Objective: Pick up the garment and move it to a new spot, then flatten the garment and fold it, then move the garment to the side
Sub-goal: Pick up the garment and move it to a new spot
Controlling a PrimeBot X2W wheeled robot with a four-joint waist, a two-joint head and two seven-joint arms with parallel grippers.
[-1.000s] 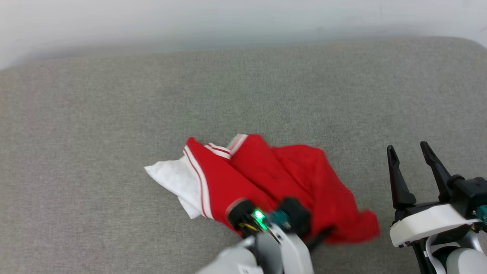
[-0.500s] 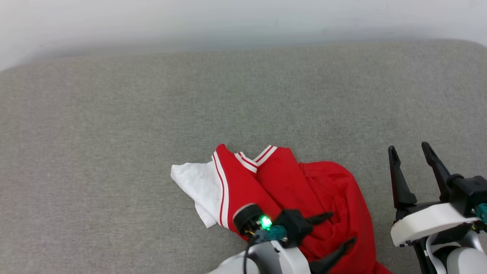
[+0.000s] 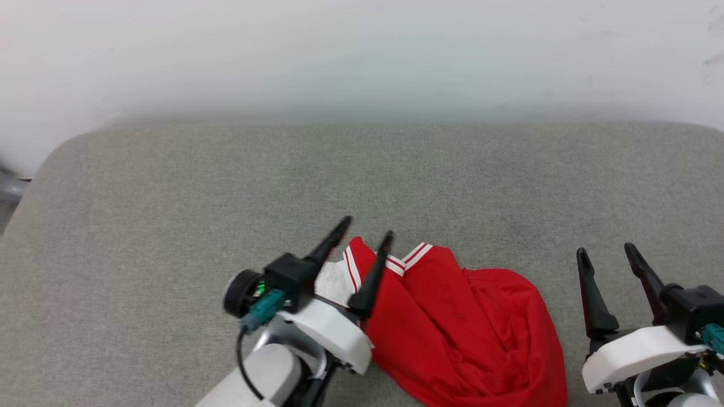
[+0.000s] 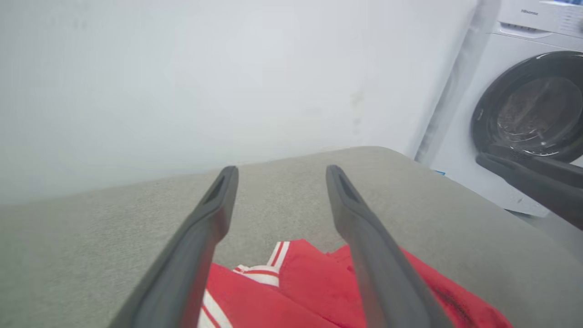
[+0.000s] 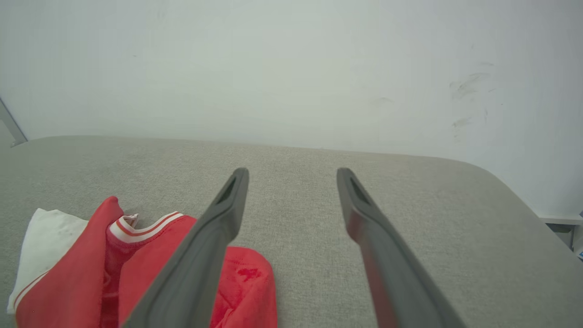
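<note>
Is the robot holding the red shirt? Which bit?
Nothing is held. The left gripper and right gripper are open; the garment lies loose on the grey cushion.

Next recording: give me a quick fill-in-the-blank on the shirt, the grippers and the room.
The shirt lies crumpled on a ____ cushion.
The left gripper and right gripper both stand ____, holding nothing.
Beside the cushion stands a white ____ machine.
Missing: grey; open; washing.
</note>
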